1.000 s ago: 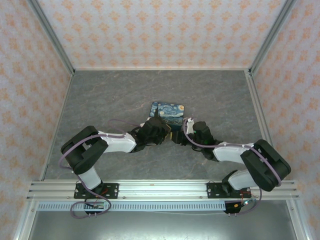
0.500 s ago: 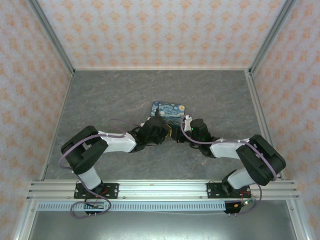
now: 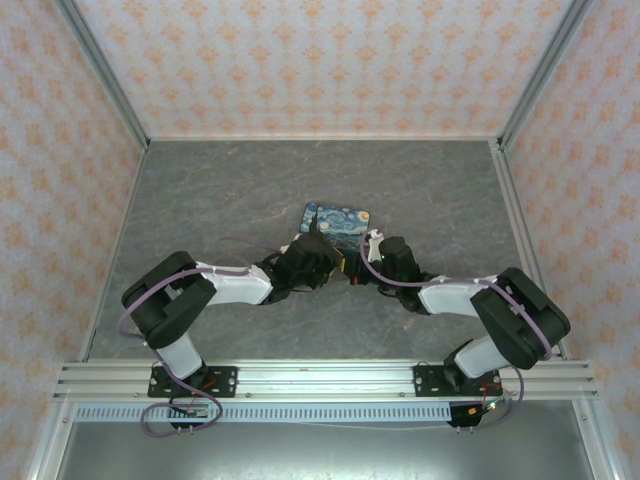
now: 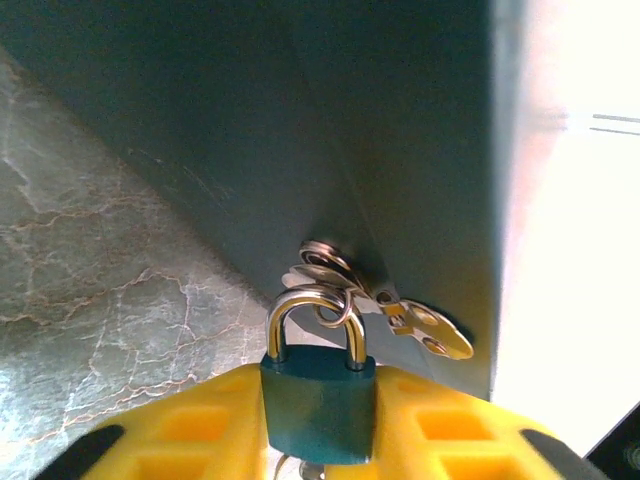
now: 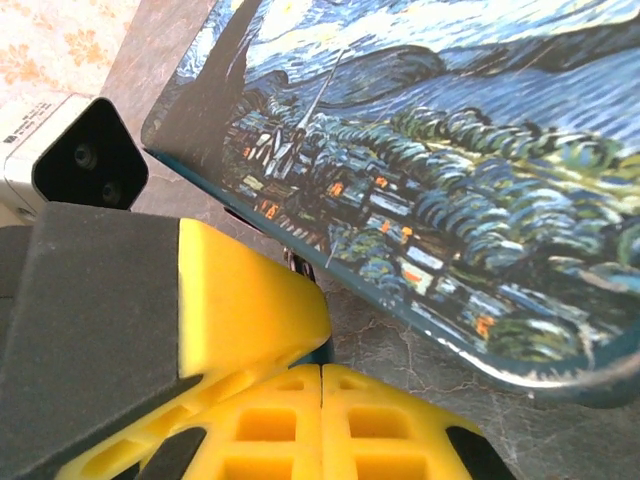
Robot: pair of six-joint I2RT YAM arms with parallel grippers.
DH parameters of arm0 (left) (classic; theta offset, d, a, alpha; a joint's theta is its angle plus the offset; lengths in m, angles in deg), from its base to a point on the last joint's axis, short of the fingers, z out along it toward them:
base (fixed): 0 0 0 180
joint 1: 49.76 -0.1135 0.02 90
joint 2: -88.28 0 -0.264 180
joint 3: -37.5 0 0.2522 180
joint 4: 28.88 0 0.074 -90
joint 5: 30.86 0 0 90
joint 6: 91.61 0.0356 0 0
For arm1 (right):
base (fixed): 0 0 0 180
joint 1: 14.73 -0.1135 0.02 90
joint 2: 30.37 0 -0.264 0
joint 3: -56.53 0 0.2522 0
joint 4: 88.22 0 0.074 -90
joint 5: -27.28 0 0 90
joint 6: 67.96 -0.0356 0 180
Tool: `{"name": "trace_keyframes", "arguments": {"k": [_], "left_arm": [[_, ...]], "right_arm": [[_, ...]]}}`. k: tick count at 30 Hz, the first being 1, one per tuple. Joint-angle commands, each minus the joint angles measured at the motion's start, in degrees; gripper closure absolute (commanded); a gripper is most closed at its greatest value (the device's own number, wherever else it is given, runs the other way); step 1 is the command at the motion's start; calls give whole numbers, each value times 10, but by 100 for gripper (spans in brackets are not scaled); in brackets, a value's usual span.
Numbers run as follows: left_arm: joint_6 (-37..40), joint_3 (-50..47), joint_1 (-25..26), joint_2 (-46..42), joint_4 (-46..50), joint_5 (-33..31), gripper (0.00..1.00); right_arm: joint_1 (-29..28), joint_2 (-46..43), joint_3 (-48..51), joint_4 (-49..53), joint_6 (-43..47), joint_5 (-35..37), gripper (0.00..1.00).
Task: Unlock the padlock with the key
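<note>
Just beside the starry box, our left pincer clamps the padlock, its shackle pointing at the box. Our right pincer, pads pressed together, sits touching alongside. Whether it nips the key we cannot tell.

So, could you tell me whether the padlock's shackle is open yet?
No, both legs of the shackle are seated in the padlock body.

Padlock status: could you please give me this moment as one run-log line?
left claw: shut on padlock | shackle: closed, box latch through it | right claw: shut, near box
</note>
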Motion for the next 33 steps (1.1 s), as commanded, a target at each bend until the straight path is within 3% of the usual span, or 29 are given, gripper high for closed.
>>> {"name": "trace_keyframes", "arguments": {"k": [1,8,11,20,33], "left_arm": [[21,11,-4,-35,1,-6,64],[25,-24,-17,-76,13,-21,45],[9,-42,-19,-77,-2,-24,42],[-62,-73,-17,-24,-108,-22,47],[-93,-68,-9,18,-151,-39,58]], "right_arm": [[-2,-1,-11,-26,-51,14,100],[-2,20,7,-104,-182,0,100],[-2,19,8,-112,-225,-1,100],[-2,12,3,-82,-286,4,100],[-4,7,8,-77,-307,10,100]]}}
